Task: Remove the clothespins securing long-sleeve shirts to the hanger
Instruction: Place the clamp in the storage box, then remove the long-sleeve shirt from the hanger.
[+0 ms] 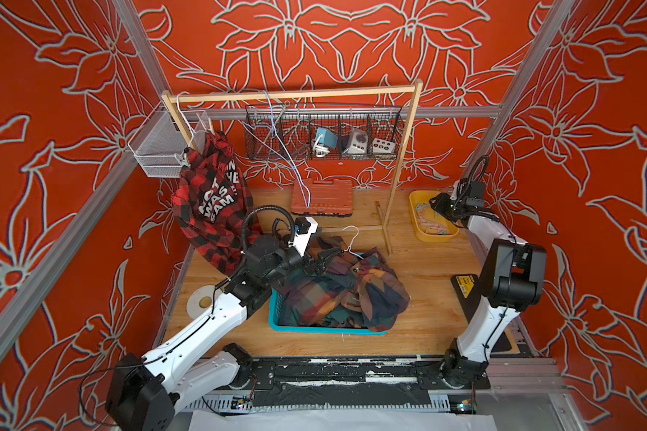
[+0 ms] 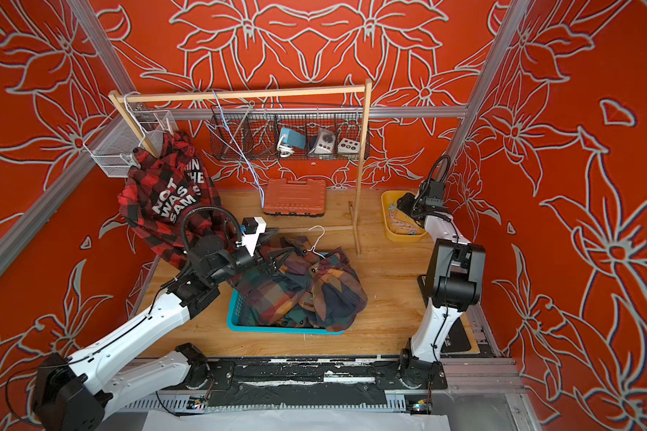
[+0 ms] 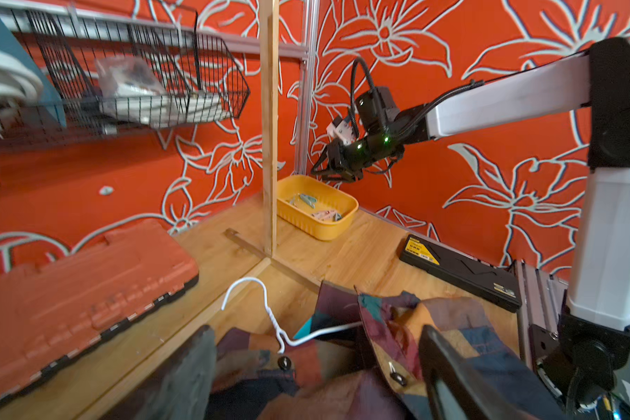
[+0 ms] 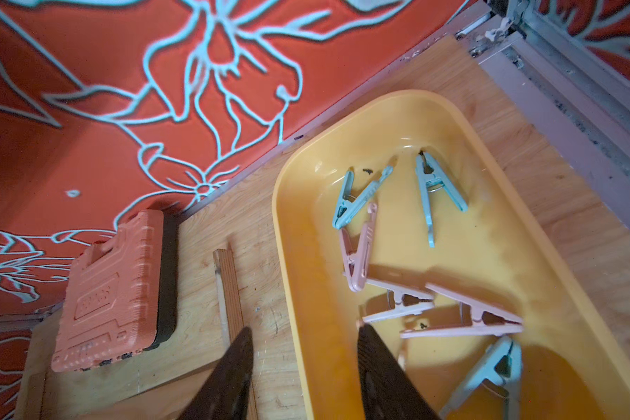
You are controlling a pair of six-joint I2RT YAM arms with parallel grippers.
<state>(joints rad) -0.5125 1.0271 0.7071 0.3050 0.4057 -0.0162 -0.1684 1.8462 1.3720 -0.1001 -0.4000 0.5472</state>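
Note:
A red-and-black long-sleeve shirt (image 1: 210,201) (image 2: 165,201) hangs on the hanger at the wooden rack's left end, with a small pale clip (image 1: 183,157) at its shoulder. Dark plaid shirts (image 1: 352,294) (image 3: 390,327) lie heaped in a teal basket (image 1: 314,328) with a white wire hanger (image 1: 352,239) (image 3: 270,316) on top. My left gripper (image 1: 325,257) (image 3: 315,332) hovers open just above them, holding nothing. Several mint (image 4: 360,196) and pink clothespins (image 4: 462,316) lie in a yellow tray (image 4: 295,254) (image 1: 432,237). Over its rim my right gripper (image 1: 436,203) (image 4: 306,329) stands open and empty.
The wooden rack (image 1: 296,95) spans the back, its post (image 3: 270,145) standing beside the tray. An orange tool case (image 1: 322,197), a black wire basket (image 1: 322,136), a white mesh basket (image 1: 157,149), a black case (image 1: 464,287) and a tape roll (image 1: 200,302) sit around.

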